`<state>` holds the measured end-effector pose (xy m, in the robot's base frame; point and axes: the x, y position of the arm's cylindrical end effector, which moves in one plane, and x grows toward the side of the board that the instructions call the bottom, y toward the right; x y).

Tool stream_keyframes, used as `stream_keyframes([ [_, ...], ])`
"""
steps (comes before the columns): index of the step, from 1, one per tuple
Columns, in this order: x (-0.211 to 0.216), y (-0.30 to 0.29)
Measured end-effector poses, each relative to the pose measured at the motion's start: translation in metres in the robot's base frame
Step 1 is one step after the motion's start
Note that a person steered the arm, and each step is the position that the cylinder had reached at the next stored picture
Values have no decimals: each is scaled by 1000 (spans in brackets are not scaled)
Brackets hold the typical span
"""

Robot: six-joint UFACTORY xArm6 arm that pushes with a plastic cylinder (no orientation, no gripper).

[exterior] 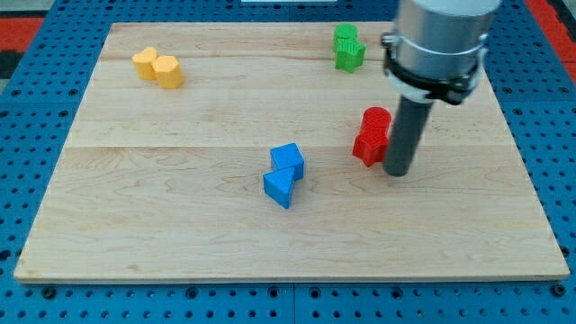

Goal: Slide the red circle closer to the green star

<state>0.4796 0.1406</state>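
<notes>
Red blocks [371, 135] beside my tip [397, 171], mid-board.

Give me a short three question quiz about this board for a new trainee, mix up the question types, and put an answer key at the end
1. True or false: my tip rests just to the view's right of the red blocks.
2. Which blocks sit nearest the view's top left corner? A) blue B) yellow C) green
3. Fill in: the green blocks lie toward the view's ____ from the red blocks.

Key: 1 true. 2 B, the yellow blocks; the blue blocks sit near the middle of the wooden board. 3 top.
</notes>
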Motion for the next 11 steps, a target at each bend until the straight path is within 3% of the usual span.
stream_keyframes([
  [2,-26,5],
  [4,-47,-34],
  [9,-136,-36],
  [11,-150,-36],
])
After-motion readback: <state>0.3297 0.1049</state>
